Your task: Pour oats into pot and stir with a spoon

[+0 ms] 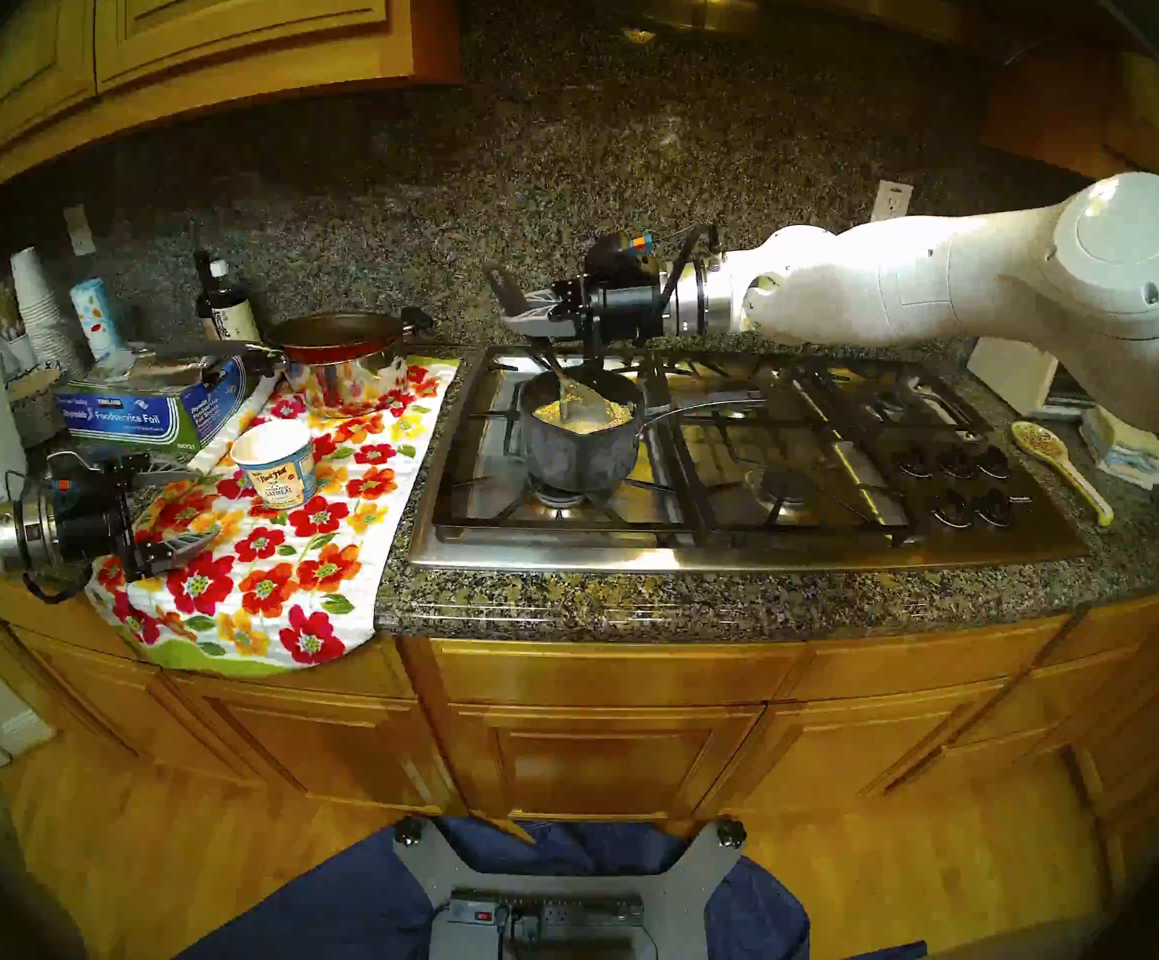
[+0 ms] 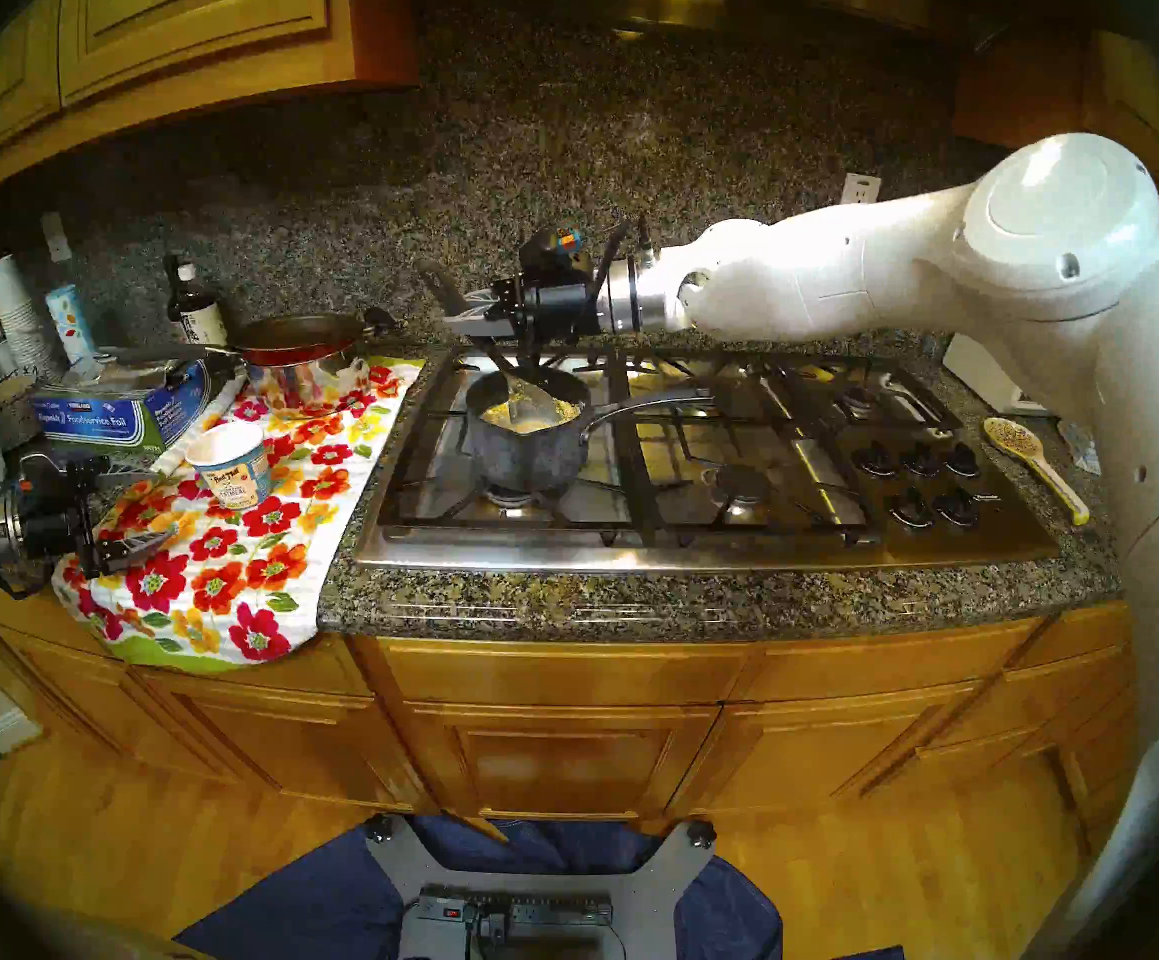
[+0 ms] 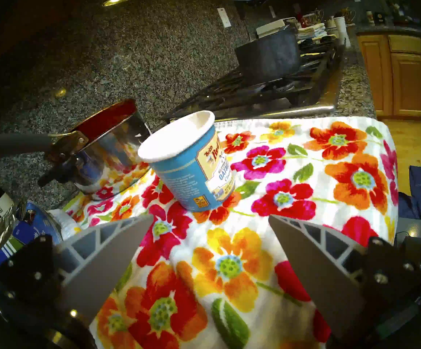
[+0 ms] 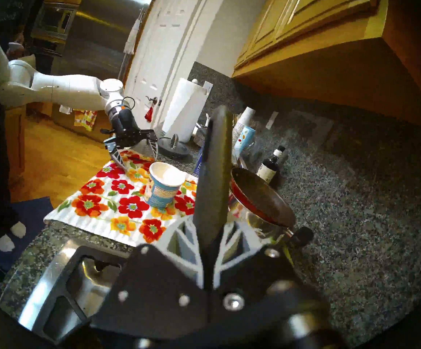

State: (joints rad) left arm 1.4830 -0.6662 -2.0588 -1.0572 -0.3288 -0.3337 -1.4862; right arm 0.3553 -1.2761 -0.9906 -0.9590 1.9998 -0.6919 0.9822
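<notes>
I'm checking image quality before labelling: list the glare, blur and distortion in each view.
Head views: fisheye bends the counter edge; glare streaks the steel cooktop. Left wrist view: sharp on the oatmeal cup; ceiling lights mirrored in the dark backsplash. Right wrist view: the spoon handle and gripper mount are blurred up close.

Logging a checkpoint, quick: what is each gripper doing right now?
Left gripper: open, empty, near the oatmeal cup.
Right gripper: shut on the spoon handle, bowl in the pot with the oats.
</notes>
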